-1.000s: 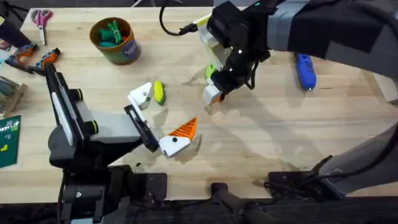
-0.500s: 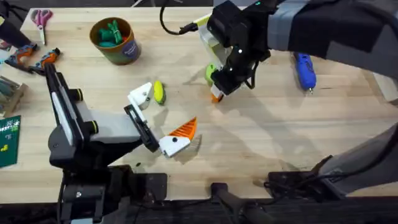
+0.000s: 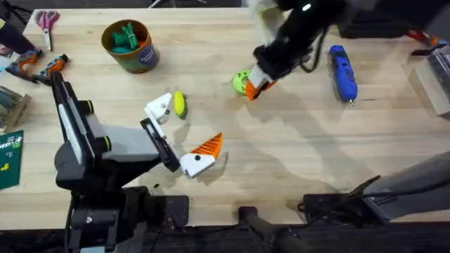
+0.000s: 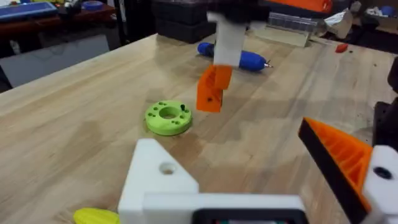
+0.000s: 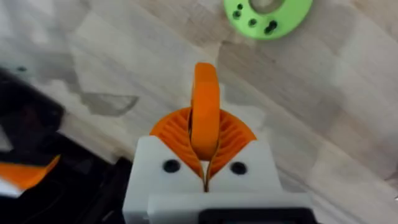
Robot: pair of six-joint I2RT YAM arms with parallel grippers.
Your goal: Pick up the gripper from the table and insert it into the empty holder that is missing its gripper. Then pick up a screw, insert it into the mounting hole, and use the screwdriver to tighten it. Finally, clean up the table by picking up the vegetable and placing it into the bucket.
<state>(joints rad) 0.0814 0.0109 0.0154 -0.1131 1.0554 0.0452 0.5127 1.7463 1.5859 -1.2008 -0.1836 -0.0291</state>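
The gripper [image 3: 254, 89], a small orange wedge, hangs just above the table beside the lime-green disc [image 3: 242, 82], with my right gripper [image 3: 260, 81] shut on it. In the right wrist view the orange piece [image 5: 205, 106] stands upright between my ribbed pads [image 5: 171, 130]. My left gripper [image 3: 185, 130] rests open at mid-table, with a bare white holder [image 3: 160, 107] on one side and a mounted orange finger [image 3: 208, 147] on the other. The holder [image 4: 158, 180] looks toward the held gripper [image 4: 211, 88]. The yellow-green vegetable [image 3: 179, 104] lies by the holder. The blue screwdriver [image 3: 342, 70] lies far right, the bucket [image 3: 131, 46] far left.
Darker green toy pieces sit inside the bucket. Scissors [image 3: 47, 20] and orange-handled tools [image 3: 39, 65] lie at the far left edge, with a green board [image 3: 10, 158] below them. Bare wood stretches between my two grippers and along the front right.
My right gripper has moved slightly toward the back right, carrying the orange gripper along beside the green disc. The left arm has not moved.
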